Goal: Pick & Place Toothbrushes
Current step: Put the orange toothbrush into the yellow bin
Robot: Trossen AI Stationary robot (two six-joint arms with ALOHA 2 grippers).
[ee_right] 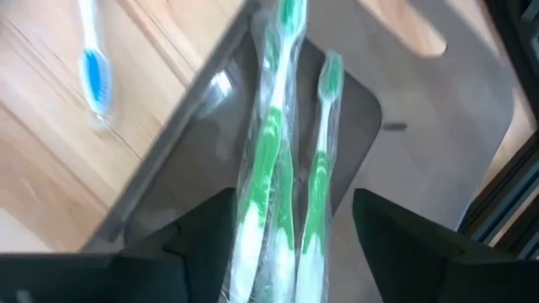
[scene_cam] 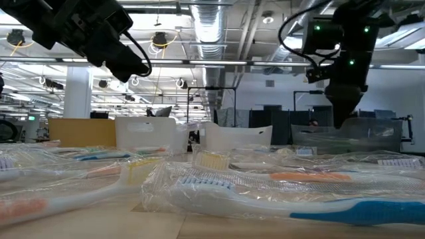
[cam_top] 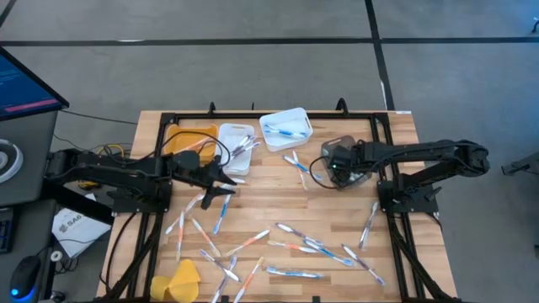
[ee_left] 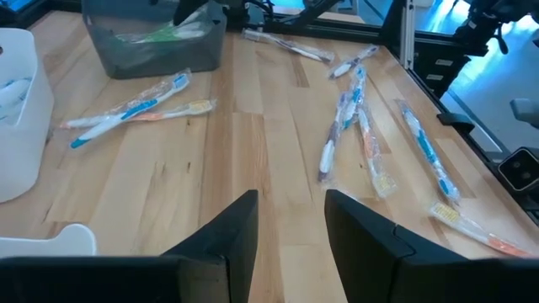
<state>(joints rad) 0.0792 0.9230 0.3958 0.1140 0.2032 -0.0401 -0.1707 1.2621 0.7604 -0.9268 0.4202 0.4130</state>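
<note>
Right pincer [ee_right: 290, 231] spread apart over the grey bin [ee_right: 404, 126] holding green toothbrushes [ee_right: 274, 143], left pincer [ee_left: 290, 223] apart, empty above the counter [ee_left: 210, 160]

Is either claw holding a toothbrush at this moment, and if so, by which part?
Nothing is held. The right claw is open above three green wrapped toothbrushes lying in the grey bin; the left claw is open and empty over the wooden table.

Wrapped toothbrushes [cam_top: 296, 249] scattered flat across the wooden tabletop, three green ones [ee_right: 282, 160] in a grey bin [ee_right: 421, 101]
</note>
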